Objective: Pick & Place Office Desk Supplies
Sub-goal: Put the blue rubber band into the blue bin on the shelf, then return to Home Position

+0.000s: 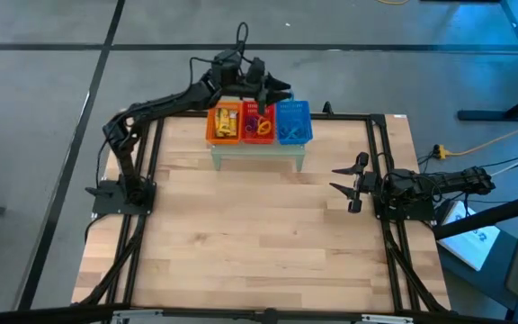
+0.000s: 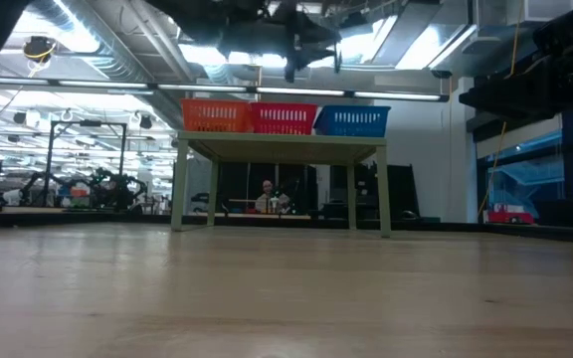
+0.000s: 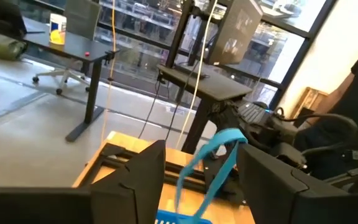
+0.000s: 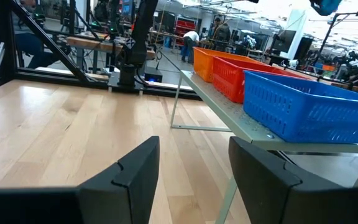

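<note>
Three mesh baskets, orange [image 1: 224,123], red [image 1: 258,123] and blue [image 1: 293,123], stand side by side on a small pale stand [image 1: 257,150] at the table's far edge. Small yellow-orange blocks lie in the orange basket and thin loops in the red and blue ones. My left gripper [image 1: 279,91] hovers level over the blue basket, open, with a thin blue loop [image 3: 209,169] between its fingers, above the basket's rim [image 3: 178,219]. My right gripper [image 1: 342,180] waits open at the table's right side, nothing between its fingers [image 4: 194,149]. My left gripper stands open around the blue loop. The loop's upper end [image 3: 232,135] lies close beside one finger [image 3: 263,177], and I cannot tell whether it touches it. The loop slants down between the fingers toward the blue basket.
Bare wooden tabletop [image 1: 241,234] stretches in front of the stand. Black frame rails [image 1: 380,153] run along the table's sides. The stand's legs [image 2: 179,189] rest on the table. A person [image 2: 267,197] shows far off in the room behind.
</note>
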